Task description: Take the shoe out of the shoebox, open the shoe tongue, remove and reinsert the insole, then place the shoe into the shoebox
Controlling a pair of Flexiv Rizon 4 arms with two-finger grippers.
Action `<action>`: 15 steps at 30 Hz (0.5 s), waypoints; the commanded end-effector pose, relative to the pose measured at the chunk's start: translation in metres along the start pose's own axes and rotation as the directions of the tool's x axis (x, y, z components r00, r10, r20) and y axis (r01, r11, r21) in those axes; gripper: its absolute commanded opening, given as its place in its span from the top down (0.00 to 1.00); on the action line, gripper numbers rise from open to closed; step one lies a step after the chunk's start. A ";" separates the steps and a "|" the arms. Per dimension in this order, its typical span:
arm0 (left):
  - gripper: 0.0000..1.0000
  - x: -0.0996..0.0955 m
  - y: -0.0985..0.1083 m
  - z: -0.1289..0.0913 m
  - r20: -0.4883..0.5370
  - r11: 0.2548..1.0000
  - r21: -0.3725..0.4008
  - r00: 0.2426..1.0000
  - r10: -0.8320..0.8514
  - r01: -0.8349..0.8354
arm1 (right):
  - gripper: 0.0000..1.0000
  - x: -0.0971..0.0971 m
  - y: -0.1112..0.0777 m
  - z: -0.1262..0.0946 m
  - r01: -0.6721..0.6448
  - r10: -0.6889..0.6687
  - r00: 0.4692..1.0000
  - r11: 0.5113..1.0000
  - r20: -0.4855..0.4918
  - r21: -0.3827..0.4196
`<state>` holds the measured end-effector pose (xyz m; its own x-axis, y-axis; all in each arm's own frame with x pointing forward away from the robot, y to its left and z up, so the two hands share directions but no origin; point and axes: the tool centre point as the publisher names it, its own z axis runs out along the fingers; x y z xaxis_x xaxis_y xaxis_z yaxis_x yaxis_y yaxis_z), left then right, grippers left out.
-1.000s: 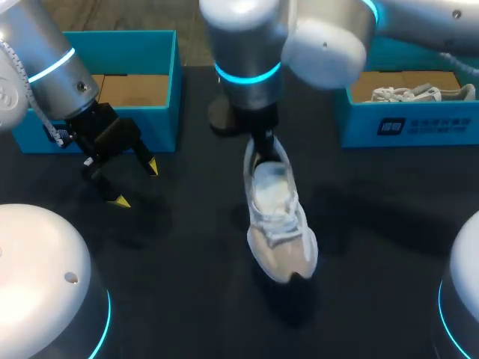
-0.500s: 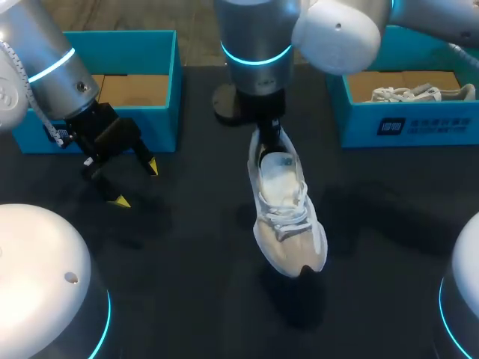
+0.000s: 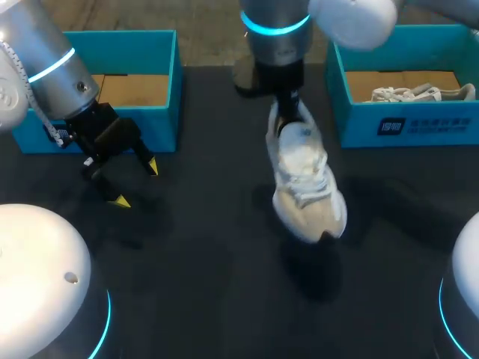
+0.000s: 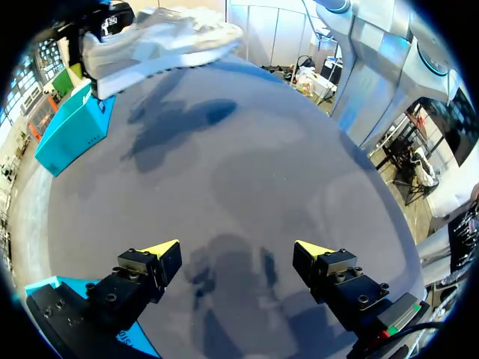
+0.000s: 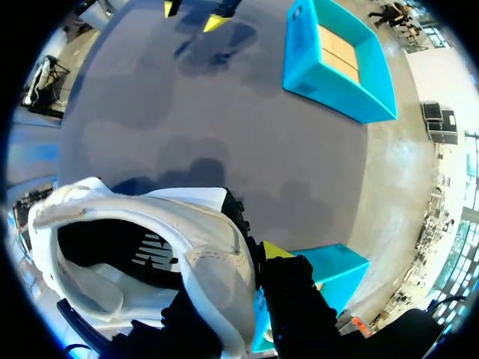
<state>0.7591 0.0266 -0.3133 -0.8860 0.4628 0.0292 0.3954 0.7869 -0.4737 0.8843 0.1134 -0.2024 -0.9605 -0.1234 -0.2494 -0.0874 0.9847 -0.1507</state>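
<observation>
**Shoe hung by its heel over the worktop, left pincer open**

Nearest us, the dark worktop (image 3: pixel 209 292) carried only the shadow of the white shoe (image 3: pixel 307 183). The shoe hung toe-down over the middle and, as far as we could judge, clear of the surface. It was outside both boxes, so we took the first step as done. The tongue did not look opened.

A little further and to the left, our left pincer (image 3: pixel 135 183) hovered low over the worktop. Its fingers were spread with nothing between them, and it was well apart from the shoe. We judged it stood idle while our right pincer carried the shoe away, toward the right shoebox.

Further still, our right pincer (image 3: pixel 287 120) was clamped on the shoe's heel. One finger (image 5: pixel 288 292) ran outside the collar and, it seemed, the other ran inside. We judged that this grip left the opening and the front of the shoe exposed.

Farthest off stood two blue boxes. The left shoebox (image 3: pixel 166 97) showed only its cardboard floor, while the right shoebox (image 3: pixel 434 127) held a second shoe (image 3: pixel 408 93).
</observation>
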 end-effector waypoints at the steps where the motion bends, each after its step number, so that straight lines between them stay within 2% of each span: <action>1: 0.00 0.001 0.000 0.000 0.000 1.000 -0.002 1.000 0.000 0.000 | 1.00 -0.021 -0.041 -0.011 0.004 -0.004 1.000 0.999 0.003 -0.033; 7: 0.00 0.001 0.000 0.000 0.000 1.000 -0.002 1.000 0.000 0.000 | 1.00 -0.056 -0.068 -0.006 -0.003 0.003 1.000 0.999 0.002 -0.035; 15: 0.00 0.001 0.000 0.000 0.000 1.000 -0.002 1.000 0.000 0.000 | 1.00 -0.056 -0.068 -0.006 -0.003 0.003 1.000 0.999 0.002 -0.035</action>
<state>0.7590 0.0266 -0.3134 -0.8860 0.4628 0.0292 0.3954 0.7869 -0.4737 0.9437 0.0554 -0.1733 -0.9609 -0.1186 -0.2501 -0.0910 0.9887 -0.1190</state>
